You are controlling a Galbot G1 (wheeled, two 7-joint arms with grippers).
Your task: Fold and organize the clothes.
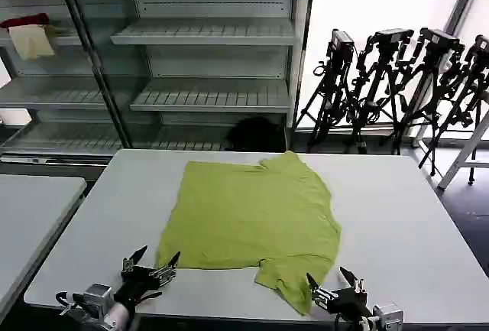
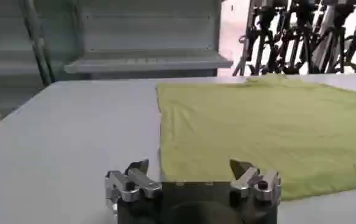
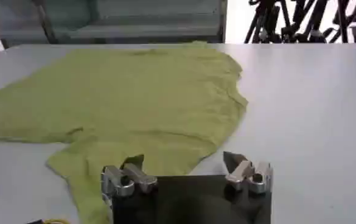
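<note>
Evidently soft, light T-shirt (image 1: 248, 216) spread flat mid-table (image 1: 405, 239). Left gripper (image 1: 150, 262) at near hem corner, right gripper (image 1: 331, 283) by near sleeve, fingers apart (both empty). Best pinched at hem corners; likely to sag and wrinkle.

A pale grey rectangular table (image 1: 397, 232) stood before tall grey metal slatted shelving (image 1: 206, 33). A second pale table (image 1: 30, 209) sat just beside it. Black camera tripods (image 1: 397, 86) leaned by a bright window (image 1: 382, 2); a red cloth (image 1: 24, 21) and cream cloth (image 1: 32, 40) lay on a shelf.

bright, even | window (image 1: 382, 10) glare blown out | soft shadows
</note>
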